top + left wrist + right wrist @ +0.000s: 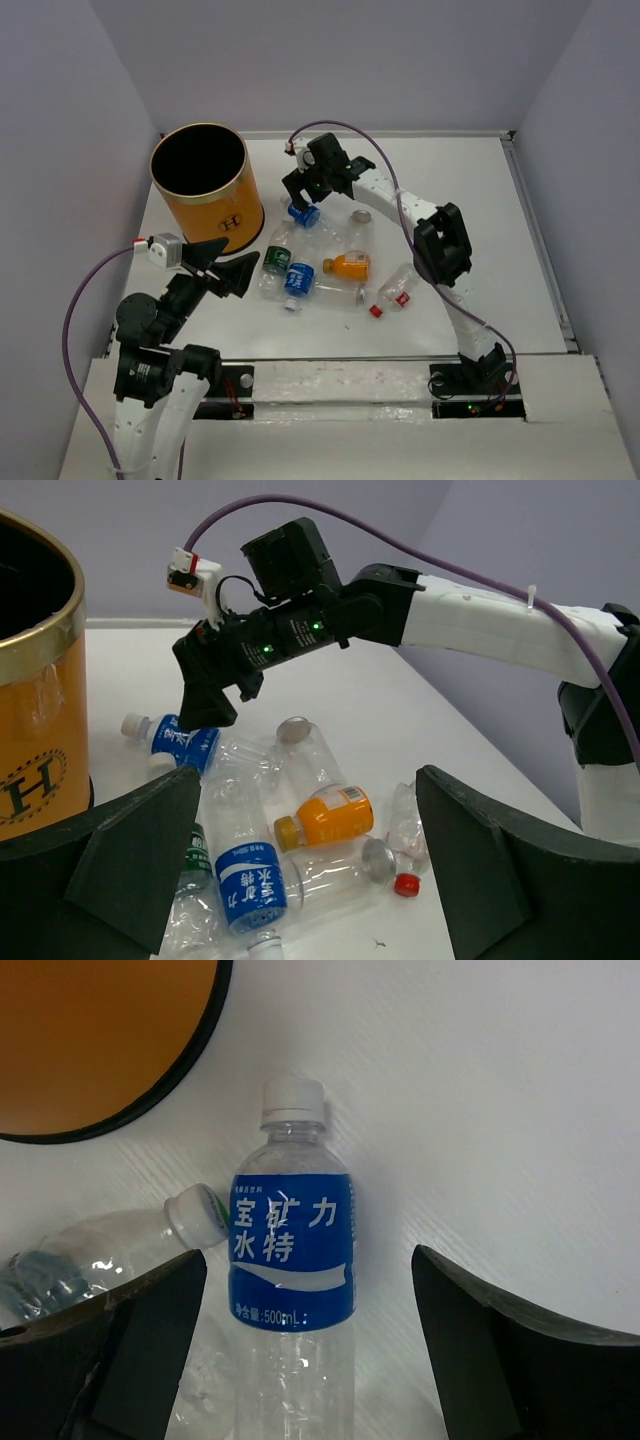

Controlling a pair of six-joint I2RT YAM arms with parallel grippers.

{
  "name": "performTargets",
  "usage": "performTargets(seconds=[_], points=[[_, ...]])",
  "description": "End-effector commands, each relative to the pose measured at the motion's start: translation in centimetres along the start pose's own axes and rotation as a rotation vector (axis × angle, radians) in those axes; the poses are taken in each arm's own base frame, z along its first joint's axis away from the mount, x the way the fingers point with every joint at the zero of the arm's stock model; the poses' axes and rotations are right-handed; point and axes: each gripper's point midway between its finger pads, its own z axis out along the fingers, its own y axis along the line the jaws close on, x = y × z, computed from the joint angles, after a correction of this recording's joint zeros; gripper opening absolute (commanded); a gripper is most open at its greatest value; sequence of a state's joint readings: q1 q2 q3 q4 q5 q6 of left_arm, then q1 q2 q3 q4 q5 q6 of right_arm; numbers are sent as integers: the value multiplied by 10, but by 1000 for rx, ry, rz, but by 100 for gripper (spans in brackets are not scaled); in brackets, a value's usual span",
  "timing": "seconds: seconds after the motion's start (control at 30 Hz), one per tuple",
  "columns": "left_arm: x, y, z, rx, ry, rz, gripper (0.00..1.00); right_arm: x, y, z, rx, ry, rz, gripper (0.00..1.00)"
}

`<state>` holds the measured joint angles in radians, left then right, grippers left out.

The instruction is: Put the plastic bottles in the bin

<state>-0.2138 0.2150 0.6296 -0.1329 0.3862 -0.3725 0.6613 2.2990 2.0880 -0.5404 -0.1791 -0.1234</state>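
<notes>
The orange bin point(215, 212) stands at the back left, and its black interior is empty in the top view. Several plastic bottles lie in a cluster right of it: a blue-label one point(303, 213), a green-label one point(275, 257), another blue-label one point(298, 280), an orange one point(350, 266) and a red-white one point(398, 290). My right gripper point(308, 196) hovers open over the far blue-label bottle point(292, 1250), which lies between its fingers point(470, 1350). My left gripper point(238, 256) is open and empty, near the cluster's left edge. It faces the orange bottle point(325, 817).
A clear bottle point(357, 228) and a clear lying bottle point(335, 292) are also in the cluster. A white-capped bottle point(100, 1245) lies beside the right gripper's left finger. The bin wall point(100, 1030) is close beyond. Grey walls surround the table.
</notes>
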Motion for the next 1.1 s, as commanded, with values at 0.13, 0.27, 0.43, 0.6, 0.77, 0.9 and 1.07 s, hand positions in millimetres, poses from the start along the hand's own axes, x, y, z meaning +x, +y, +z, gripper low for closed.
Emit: performTargets(seconds=[0.13, 0.27, 0.43, 0.6, 0.77, 0.9, 1.07], points=[[-5, 0, 3, 4, -20, 8, 99, -3, -6, 21, 17, 13, -29, 83], [-5, 0, 3, 6, -20, 7, 99, 3, -6, 30, 14, 25, -23, 73], [-5, 0, 3, 6, -21, 7, 99, 9, -10, 41, 27, 36, -21, 71], [-4, 1, 3, 2, -20, 6, 99, 8, -11, 49, 26, 28, -28, 68], [-3, 3, 4, -6, -16, 0, 99, 7, -8, 52, 2, 24, -27, 79], [-1, 5, 6, -16, -6, -7, 99, 12, -5, 55, -13, 32, -14, 79], [0, 7, 7, -23, -3, -9, 99, 8, -5, 54, -13, 20, -15, 57]])
